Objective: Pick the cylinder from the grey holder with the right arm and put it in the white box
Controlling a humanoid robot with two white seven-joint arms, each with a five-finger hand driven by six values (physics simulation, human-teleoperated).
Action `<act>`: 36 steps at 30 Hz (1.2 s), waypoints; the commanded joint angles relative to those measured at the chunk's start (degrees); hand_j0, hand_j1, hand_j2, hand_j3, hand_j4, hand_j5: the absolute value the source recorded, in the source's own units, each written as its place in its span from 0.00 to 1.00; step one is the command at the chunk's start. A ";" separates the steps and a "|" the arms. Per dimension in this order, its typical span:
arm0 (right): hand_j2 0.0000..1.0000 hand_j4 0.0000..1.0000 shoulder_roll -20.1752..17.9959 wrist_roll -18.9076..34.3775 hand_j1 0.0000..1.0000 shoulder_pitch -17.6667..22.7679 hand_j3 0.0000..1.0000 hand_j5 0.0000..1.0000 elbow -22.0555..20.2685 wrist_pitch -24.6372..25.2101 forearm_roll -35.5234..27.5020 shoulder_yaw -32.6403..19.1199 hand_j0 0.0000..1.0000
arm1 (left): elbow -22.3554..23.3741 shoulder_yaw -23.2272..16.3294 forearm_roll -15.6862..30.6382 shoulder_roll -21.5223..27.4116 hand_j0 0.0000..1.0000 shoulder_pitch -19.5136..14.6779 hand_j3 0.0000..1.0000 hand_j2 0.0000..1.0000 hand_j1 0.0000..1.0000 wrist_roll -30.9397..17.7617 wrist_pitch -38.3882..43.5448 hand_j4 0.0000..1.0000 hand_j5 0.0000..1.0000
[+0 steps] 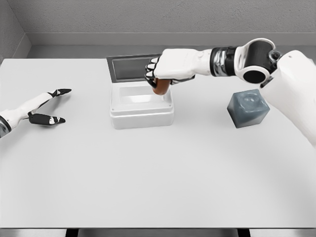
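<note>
At the far left, our left hand rests on the table with its fingers spread and holding nothing, well apart from the work; it plays no part here.

Moving toward the middle, we come to the white box, its lid standing open behind it and its cavity facing up. Just above the box's right rear corner is our right hand, reaching in from the right with the palm down and the fingers curled tight around the cylinder. Only the cylinder's lower end shows, a brown stub hanging below the fingers; its long axis looks close to upright, perhaps slightly tilted. That is the relation we think matters: the cylinder hangs straight below our fingers, over the inner edge of the box opening rather than its middle. We judge that a small shift left and toward us would centre it before lowering and release.

Further right, the grey holder stands on the table, its top socket empty, near our right forearm and well apart from the box.
</note>
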 commanded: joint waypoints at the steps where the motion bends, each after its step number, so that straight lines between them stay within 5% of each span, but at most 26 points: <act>1: 0.13 0.13 0.23 0.21 0.13 0.00 0.13 0.13 1.39 0.20 -0.34 0.03 0.13 | 0.13 -0.01 -0.36 0.21 1.00 0.00 1.00 1.00 1.00 0.13 0.05 1.00 1.00; 16: 0.13 0.13 0.93 0.21 0.13 0.09 0.13 0.13 3.85 0.20 0.45 1.44 0.13 | 0.13 0.08 -0.36 0.30 1.00 0.00 1.00 1.00 1.00 0.22 0.05 1.00 1.00; 17: 0.19 0.19 0.93 0.21 0.19 0.09 0.19 0.19 3.76 0.20 0.45 1.44 0.19 | 0.13 -0.01 -0.36 0.30 1.00 0.09 1.00 1.00 1.00 0.22 0.05 1.00 1.00; 18: 1.00 1.00 0.93 0.21 1.00 0.17 1.00 1.00 3.85 0.20 0.45 1.44 1.00 | 0.13 0.08 -0.36 0.39 1.00 0.09 1.00 1.00 1.00 0.22 0.05 1.00 1.00; 24: 1.00 1.00 0.93 0.21 1.00 0.00 1.00 1.00 2.89 0.20 0.45 1.18 1.00 | 0.13 0.17 -0.27 0.39 1.00 0.09 1.00 1.00 1.00 0.22 0.05 1.00 1.00; 29: 1.00 1.00 0.14 0.21 1.00 0.17 1.00 1.00 -2.92 0.20 -0.16 -2.52 1.00 | 0.22 0.17 -0.27 0.39 1.00 0.09 1.00 1.00 1.00 0.22 0.05 1.00 1.00; 36: 1.00 1.00 -2.41 0.21 1.00 0.70 1.00 1.00 -5.55 0.20 -0.16 -6.29 1.00 | 0.39 0.17 0.08 0.39 1.00 0.00 1.00 1.00 1.00 0.22 0.05 1.00 1.00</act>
